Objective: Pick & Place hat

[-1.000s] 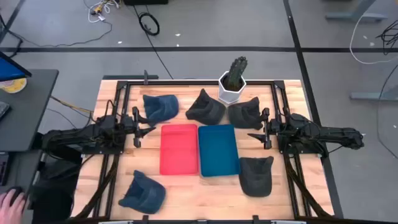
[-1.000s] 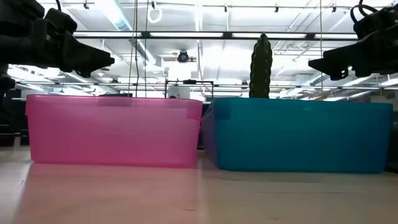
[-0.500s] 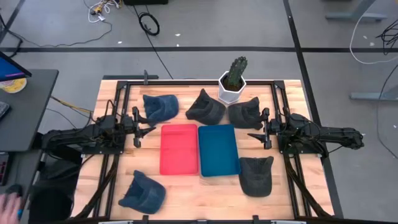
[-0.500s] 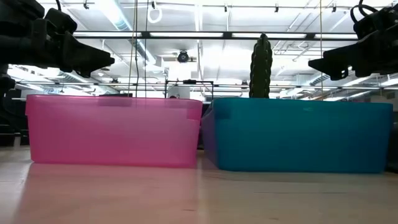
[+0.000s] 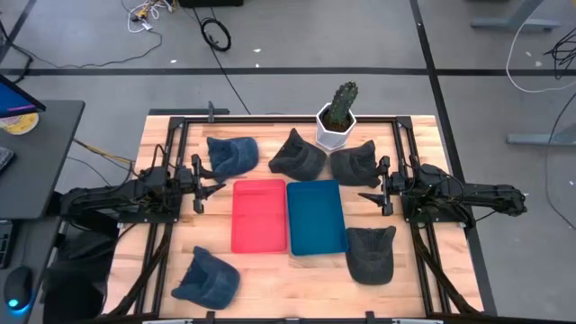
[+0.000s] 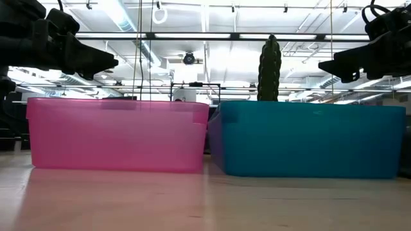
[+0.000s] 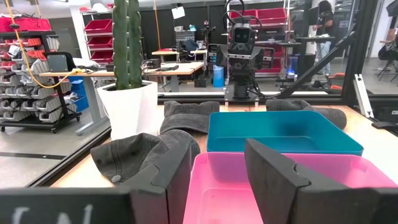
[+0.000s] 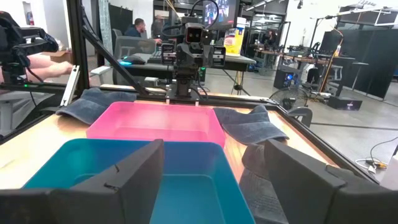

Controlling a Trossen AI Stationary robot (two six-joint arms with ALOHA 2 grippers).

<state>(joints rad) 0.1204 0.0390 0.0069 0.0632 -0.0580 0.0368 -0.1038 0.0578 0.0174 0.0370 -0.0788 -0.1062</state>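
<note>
Five hats lie flat on the table around a pink bin point(image 5: 259, 216) and a teal bin point(image 5: 316, 216). One blue hat point(image 5: 232, 153) and two dark hats point(image 5: 298, 155) point(image 5: 354, 164) sit at the far side. A dark hat point(image 5: 371, 254) and a blue hat point(image 5: 207, 277) sit at the near side. My left gripper point(image 5: 202, 184) hovers open, left of the pink bin, pointing across it point(image 7: 217, 152). My right gripper point(image 5: 373, 185) hovers open, right of the teal bin, pointing across it point(image 8: 214, 149). Both stand above bin height in the low view point(image 6: 96, 61) point(image 6: 334, 64).
A cactus in a white pot point(image 5: 337, 117) stands at the far edge between the dark hats. A black rail frame point(image 5: 171, 135) runs around the table. A desk with a mouse point(image 5: 18, 299) lies beyond the table's left edge.
A person's hand at the mouse beyond the table's left edge has drawn out of view. Both arms and all hats have kept still.
</note>
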